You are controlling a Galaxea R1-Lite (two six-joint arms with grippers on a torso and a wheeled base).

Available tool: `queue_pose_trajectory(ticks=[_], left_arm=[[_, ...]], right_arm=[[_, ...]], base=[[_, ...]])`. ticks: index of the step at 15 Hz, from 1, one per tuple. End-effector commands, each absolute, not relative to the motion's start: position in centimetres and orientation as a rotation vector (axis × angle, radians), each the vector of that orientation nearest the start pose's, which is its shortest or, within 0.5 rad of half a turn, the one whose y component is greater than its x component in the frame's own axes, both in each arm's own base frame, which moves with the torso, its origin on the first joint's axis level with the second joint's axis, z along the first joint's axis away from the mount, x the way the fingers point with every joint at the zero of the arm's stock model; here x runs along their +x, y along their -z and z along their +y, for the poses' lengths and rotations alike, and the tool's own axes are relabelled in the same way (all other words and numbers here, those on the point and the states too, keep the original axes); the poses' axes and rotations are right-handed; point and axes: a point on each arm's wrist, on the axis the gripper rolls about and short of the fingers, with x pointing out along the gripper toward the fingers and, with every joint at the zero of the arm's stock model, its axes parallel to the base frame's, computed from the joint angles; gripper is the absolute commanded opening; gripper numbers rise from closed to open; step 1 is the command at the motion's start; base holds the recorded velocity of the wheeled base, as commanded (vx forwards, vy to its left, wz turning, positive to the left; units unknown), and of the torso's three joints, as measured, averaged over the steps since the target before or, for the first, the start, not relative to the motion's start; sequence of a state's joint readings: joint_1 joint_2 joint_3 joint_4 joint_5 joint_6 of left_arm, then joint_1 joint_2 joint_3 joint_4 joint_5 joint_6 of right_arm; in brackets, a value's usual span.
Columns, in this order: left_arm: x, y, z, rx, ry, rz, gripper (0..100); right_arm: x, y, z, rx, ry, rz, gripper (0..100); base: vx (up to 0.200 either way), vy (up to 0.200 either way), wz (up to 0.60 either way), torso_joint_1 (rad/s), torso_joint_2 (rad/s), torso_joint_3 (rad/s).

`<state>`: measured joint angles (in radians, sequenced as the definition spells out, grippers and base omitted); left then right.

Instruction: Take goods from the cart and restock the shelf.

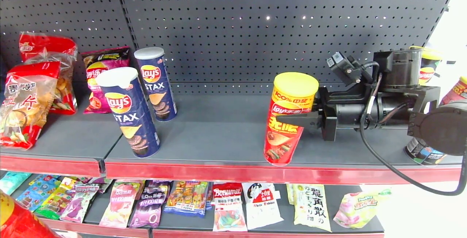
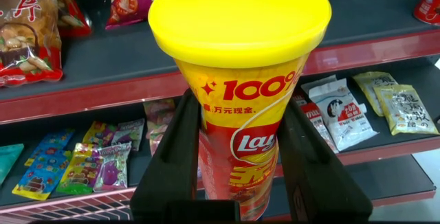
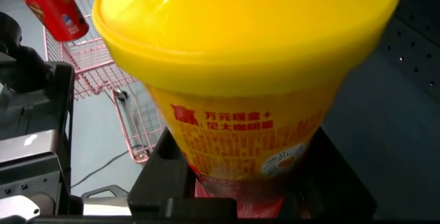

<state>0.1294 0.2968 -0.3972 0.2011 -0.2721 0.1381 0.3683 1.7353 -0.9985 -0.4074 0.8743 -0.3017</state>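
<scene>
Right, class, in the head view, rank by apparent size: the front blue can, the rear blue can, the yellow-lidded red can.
1. Front blue can and yellow-lidded red can: look alike, not ranked.
2. Rear blue can: smallest, though it stands farther back, so distance may explain it.

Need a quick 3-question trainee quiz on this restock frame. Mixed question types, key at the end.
1. True or false: the right tool is shut on a blue can.
2. How many blue cans stand on the upper shelf? A) one B) two C) four
3. Fill in: the left tool is shut on a red can whose lid is ____.
Key: 1 false, it grips a yellow-lidded can; 2 B; 3 yellow.
</scene>
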Motion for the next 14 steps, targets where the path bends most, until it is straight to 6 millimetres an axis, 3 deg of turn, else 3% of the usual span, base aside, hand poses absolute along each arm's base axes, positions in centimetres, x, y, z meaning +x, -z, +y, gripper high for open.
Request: queue_pose_trajectory(ticks=[1,6,7,14], left_arm=[[-1.89,-17.01,-0.86,0.118,0.147,0.086,0],[-1.97,-17.0,-0.87,0.119,0.147,0.082,0],[-1.97,-17.0,-0.87,0.119,0.147,0.082,0],[-2.01,-17.04,-0.87,0.12,0.147,0.079,0]], right_arm=[[29.18,-20.22,13.1,-0.171,-1.268,0.157,0],[29.19,-20.13,13.11,-0.18,-1.268,0.153,0],[29.23,-20.1,13.12,-0.178,-1.268,0.154,100],[28.5,-20.58,12.55,-0.178,-1.239,0.151,100]], base=[[0.0,0.0,0.0,0.0,0.0,0.0],[0.0,0.0,0.0,0.0,0.0,0.0],[0.0,0.0,0.0,0.0,0.0,0.0],[0.0,0.0,0.0,0.0,0.0,0.0]])
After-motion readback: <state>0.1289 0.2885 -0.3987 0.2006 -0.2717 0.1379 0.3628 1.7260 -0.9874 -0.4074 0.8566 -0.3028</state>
